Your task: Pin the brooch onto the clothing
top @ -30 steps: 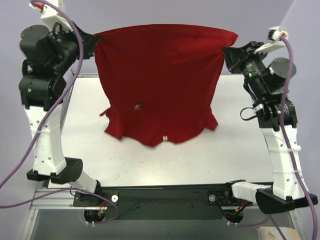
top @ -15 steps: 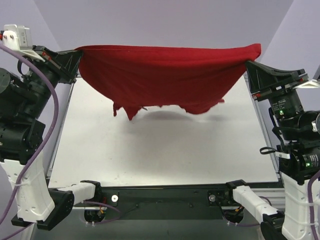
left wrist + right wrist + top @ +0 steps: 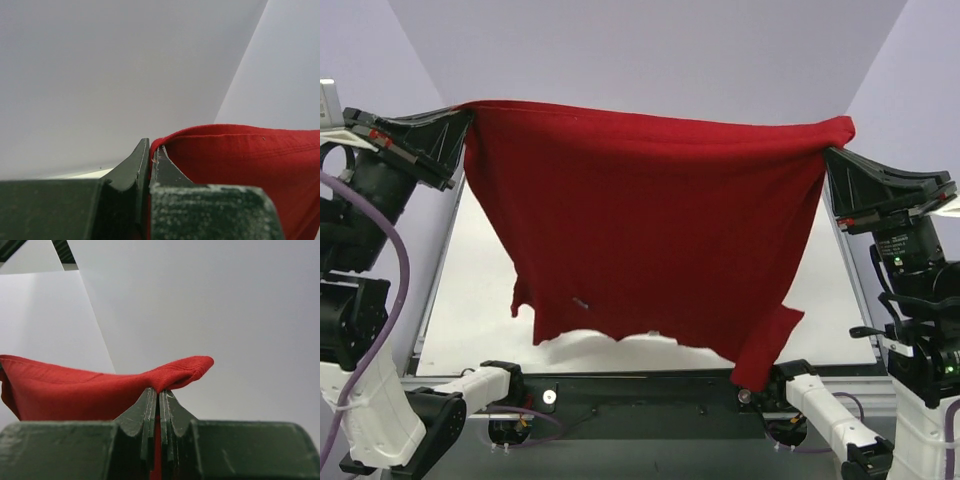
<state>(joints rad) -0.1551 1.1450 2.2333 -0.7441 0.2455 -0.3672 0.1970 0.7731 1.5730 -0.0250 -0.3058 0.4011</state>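
The clothing, a red T-shirt, hangs stretched in the air between my two grippers, its ragged lower edge over the near part of the table. My left gripper is shut on the shirt's upper left corner, with the fabric pinched between its jaws. My right gripper is shut on the upper right corner, a red fold bulging over its closed tips. The brooch does not show as a disc. A tiny dark speck sits low on the left of the cloth; it is the brooch.
The white table lies under and behind the hanging shirt. A black rail with the arm bases runs along the near edge. Both arms stand tall at the table's left and right sides.
Both arms have risen and spread, lifting the shirt off the table. Its lower edge has swung toward the near edge, and the brooch seen on the front a second ago now shows only as a tiny dark speck.
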